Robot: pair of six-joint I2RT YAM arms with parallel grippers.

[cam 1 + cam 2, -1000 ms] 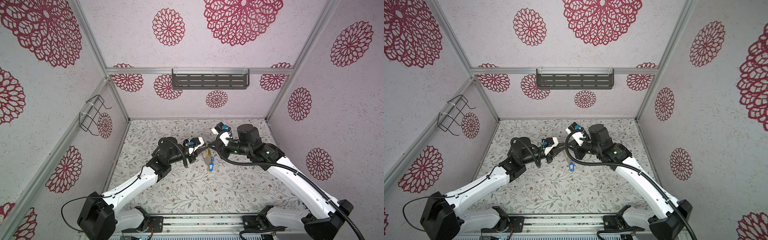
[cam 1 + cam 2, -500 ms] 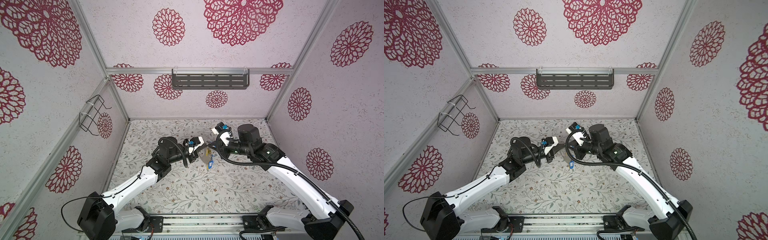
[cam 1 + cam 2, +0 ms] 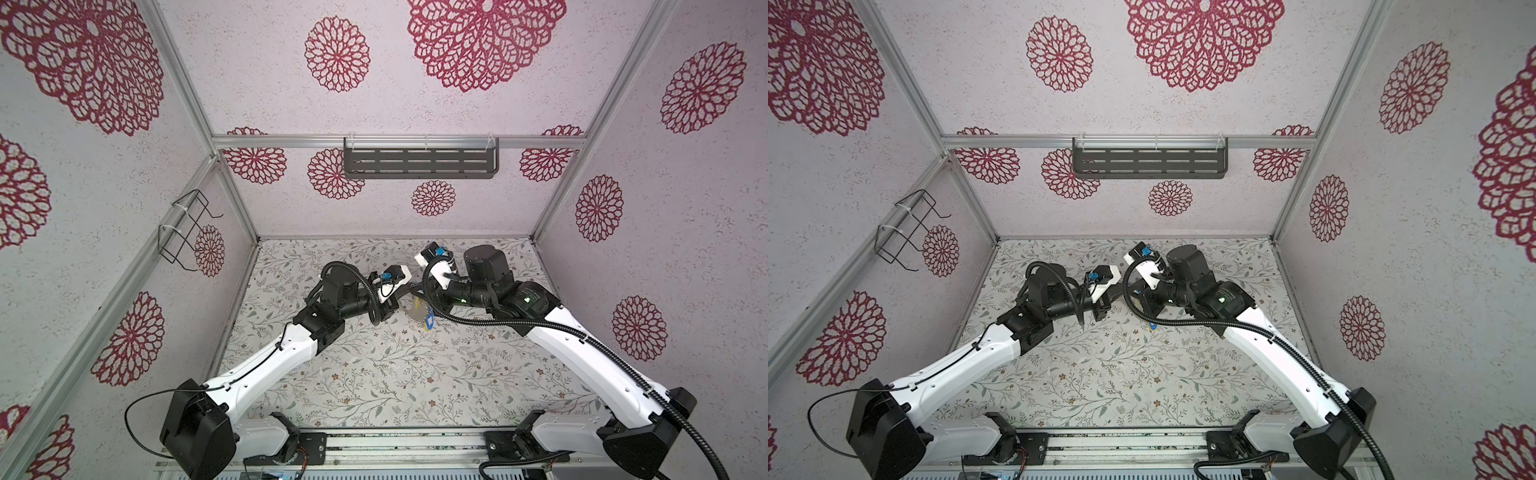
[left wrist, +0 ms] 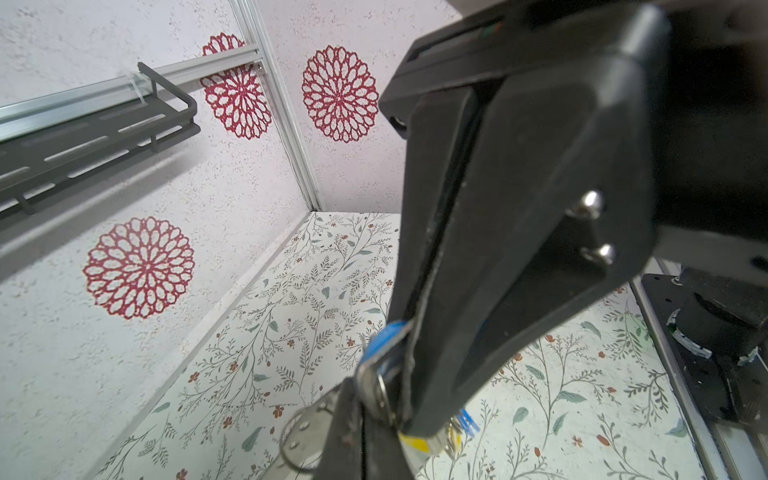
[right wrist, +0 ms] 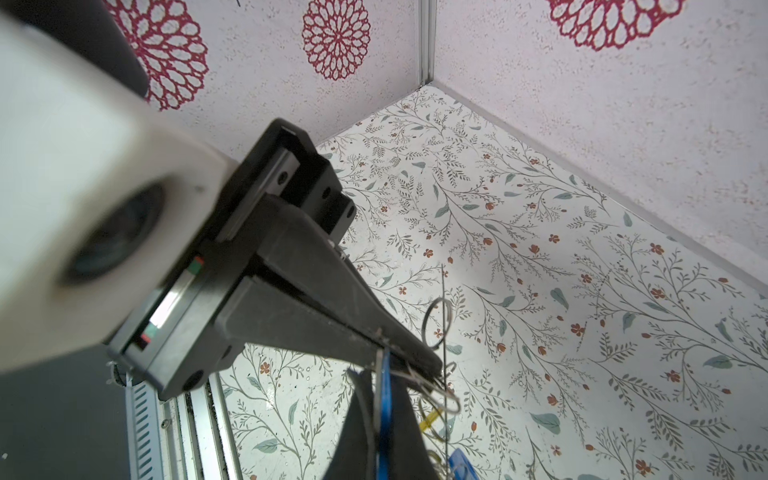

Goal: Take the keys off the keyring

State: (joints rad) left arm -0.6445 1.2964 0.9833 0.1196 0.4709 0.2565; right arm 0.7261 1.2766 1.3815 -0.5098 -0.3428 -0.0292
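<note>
Left tool (image 5: 430, 365) clamps down beside the keyring (image 4: 299, 434), above the floral worktop (image 3: 374, 374)
Slightly parted a second ago, its jaws are now pressed together at the silver loops (image 4: 374, 390) touching the keyring; which piece they pinch is hard to make out. The right tool (image 4: 409, 415), just beside the keyring, grips a blue key (image 4: 388, 338). The other keys (image 3: 428, 323) hang under the keyring, nearly hidden behind the right arm (image 3: 1266, 357) in a top view. A slotted shelf (image 3: 419, 164) and a wire rack (image 3: 185, 230) hang on the walls, well apart from the keyring
</note>
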